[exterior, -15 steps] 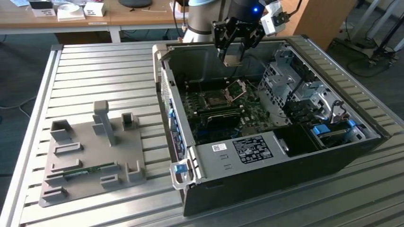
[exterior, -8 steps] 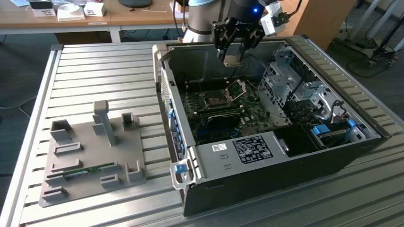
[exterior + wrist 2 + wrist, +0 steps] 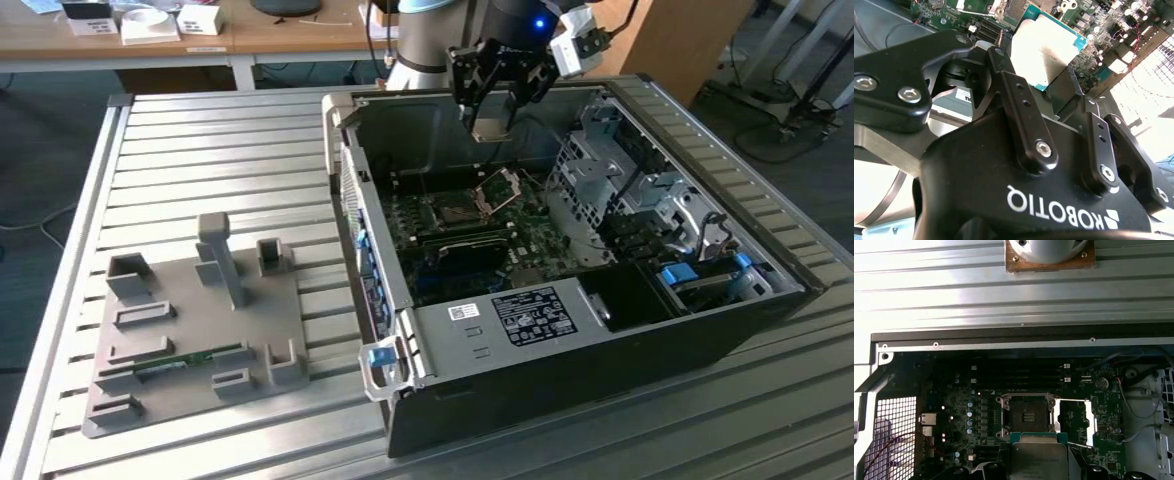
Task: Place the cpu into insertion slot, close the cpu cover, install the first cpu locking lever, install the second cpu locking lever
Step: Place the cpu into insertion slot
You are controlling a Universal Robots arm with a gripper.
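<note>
Gripper (image 3: 501, 100) hung over the open computer case (image 3: 574, 345), jaws clenched on the cpu (image 3: 489, 126) by two opposite edges. In the second wrist view the chip's silvery top showed between the black fingers (image 3: 1026, 120). The cpu was in the air, above the insertion slot (image 3: 1027, 415) and well clear of it, not touching. The slot was bare, its dark contact field exposed. The cpu cover (image 3: 1090, 421) stood open just beside the slot, raised off it. Locking levers were too small to tell. Green motherboard (image 3: 541, 240) lay around the slot. A grey fixture plate (image 3: 200, 330) sat well apart from the slot, outside the case on the counter (image 3: 200, 150).

Judged as step one, with nothing seated yet.

Risks:
- The edge grip was thin, so the chip could slip or twist in the jaws.
- A tilted or wrongly rotated set-down would bend the slot's contacts.
- The jaws coming down could clip the raised cover next to the slot.
</note>
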